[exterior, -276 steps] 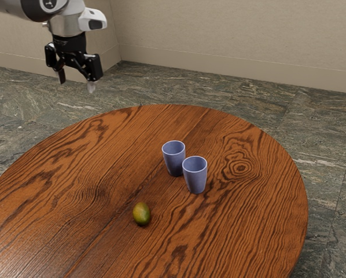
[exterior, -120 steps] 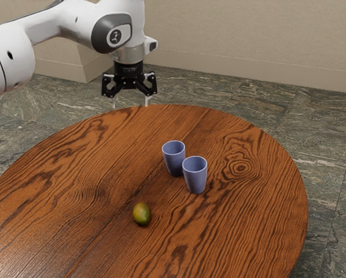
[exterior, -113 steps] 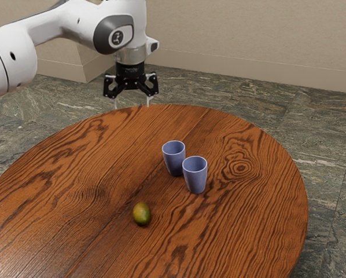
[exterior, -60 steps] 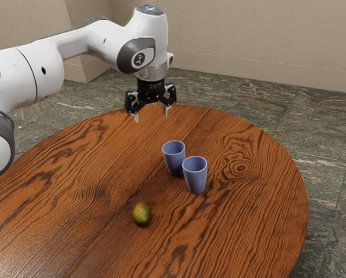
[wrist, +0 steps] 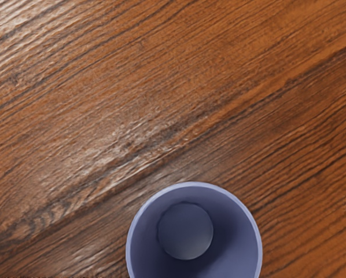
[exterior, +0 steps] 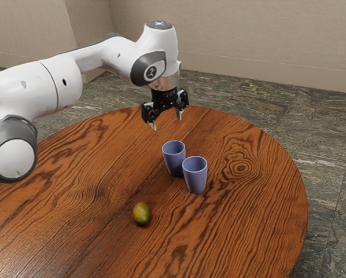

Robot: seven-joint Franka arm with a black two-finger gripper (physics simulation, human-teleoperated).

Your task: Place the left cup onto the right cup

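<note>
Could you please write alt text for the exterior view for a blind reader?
An open black gripper hovers above the farther blue cup, which stands beside a nearer blue cup on a round wooden table; a green fruit lies apart.

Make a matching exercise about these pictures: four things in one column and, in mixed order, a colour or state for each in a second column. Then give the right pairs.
Things:
1. end effector
2. fruit
3. right cup
4. table

Colour or state:
A. brown wood, round
B. blue-violet, standing upright
C. open, in the air, holding nothing
D. yellow-green, lying apart from the cups

Pairs: 1-C, 2-D, 3-B, 4-A
</note>
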